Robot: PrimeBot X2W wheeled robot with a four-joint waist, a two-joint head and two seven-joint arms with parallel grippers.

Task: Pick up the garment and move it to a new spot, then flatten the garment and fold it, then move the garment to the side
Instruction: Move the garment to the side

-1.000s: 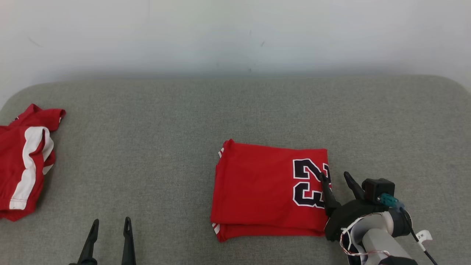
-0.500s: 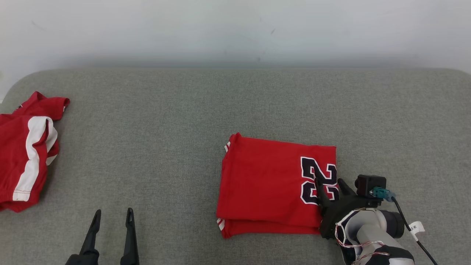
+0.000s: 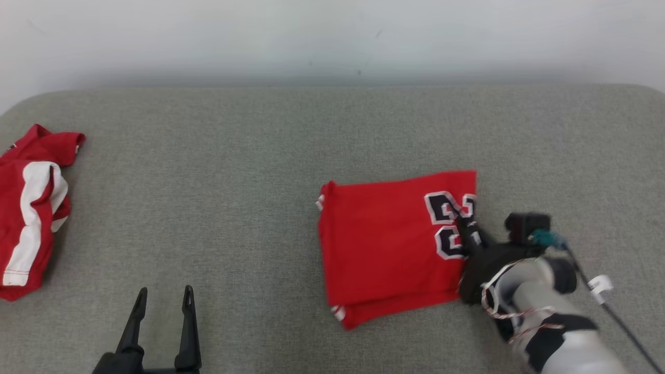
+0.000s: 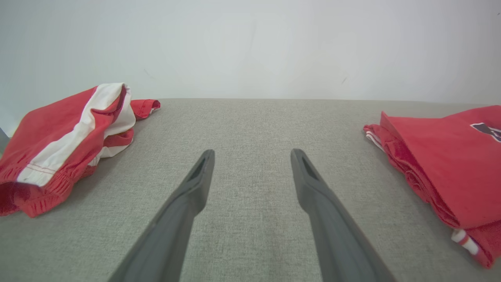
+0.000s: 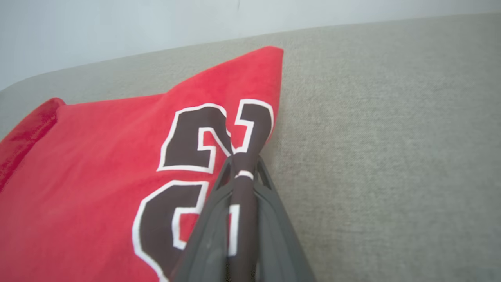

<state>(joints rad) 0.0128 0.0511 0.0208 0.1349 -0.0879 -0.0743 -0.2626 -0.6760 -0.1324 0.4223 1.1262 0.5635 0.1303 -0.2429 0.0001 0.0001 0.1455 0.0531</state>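
**Right gripper pinches folded red jersey at its right edge**

The folded red garment (image 3: 389, 244), numbered in black, lies right of centre on the grey bench (image 3: 234, 182). Its longer side runs across the bench, slightly tilted. The right gripper (image 3: 467, 234) is clamped on the garment's right edge, with a pleat of numbered cloth pinched between its closed fingers, so the garment stretches leftward from it. The left gripper (image 3: 164, 292) hovers well apart at lower left, fingers spread and empty. Another red-and-white garment (image 3: 28, 208) sits far left. The sideways move likely falls to the right arm.
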